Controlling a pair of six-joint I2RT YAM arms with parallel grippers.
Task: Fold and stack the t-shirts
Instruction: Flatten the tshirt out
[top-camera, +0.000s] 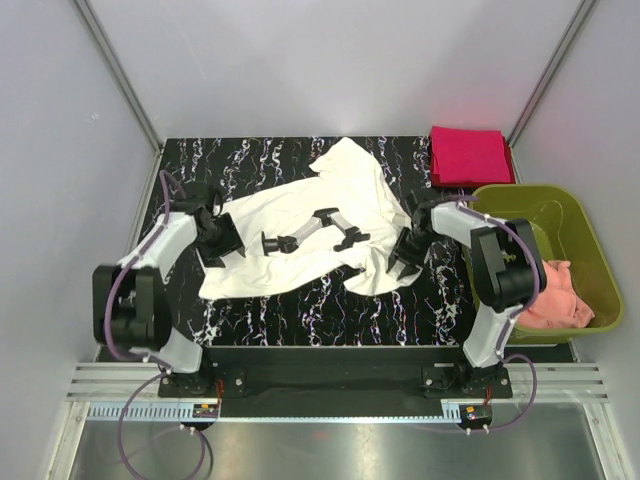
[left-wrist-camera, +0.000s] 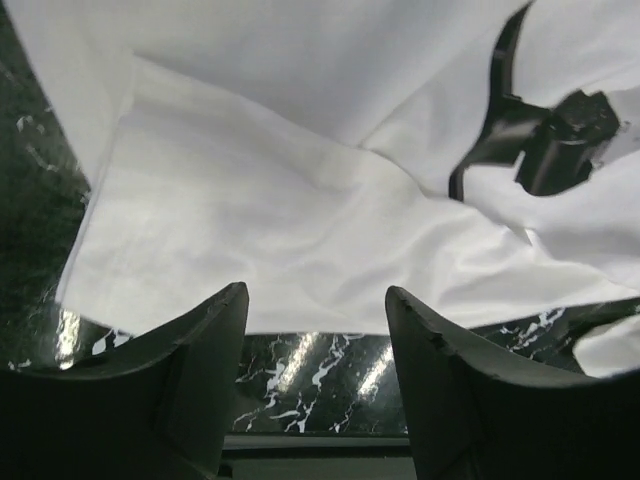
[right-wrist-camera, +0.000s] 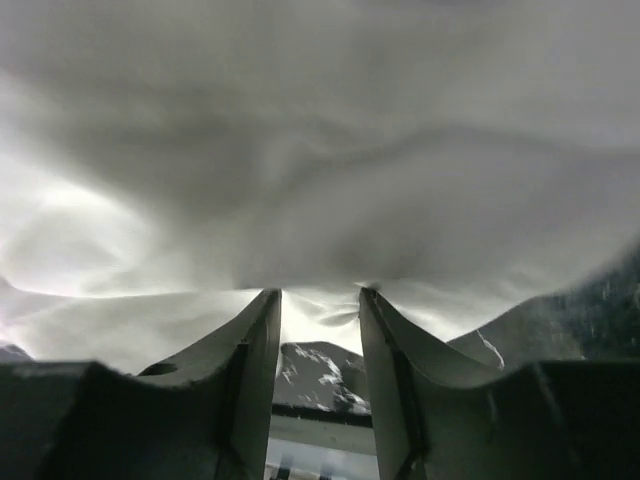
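The cream-white t-shirt (top-camera: 350, 180) lies spread and rumpled across the middle of the black marbled counter (top-camera: 300, 320), print face up. The black print (top-camera: 320, 228) runs as a slanted shape across its chest. One sleeve points to the far edge and the cloth bunches in folds on its right side.

My left gripper (top-camera: 218, 238) sits at the shirt's left edge with its fingers spread and nothing between them. The hem lies just beyond the tips in the left wrist view. My right gripper (top-camera: 405, 250) is at the right edge, fingers parted with bare counter showing in the gap, and cloth billows right at their tips.

The magenta-red t-shirt (top-camera: 470, 155) rests folded flat at the far right corner. Beside it, a green bin (top-camera: 520, 190) holds a pink cloth (top-camera: 560, 295).
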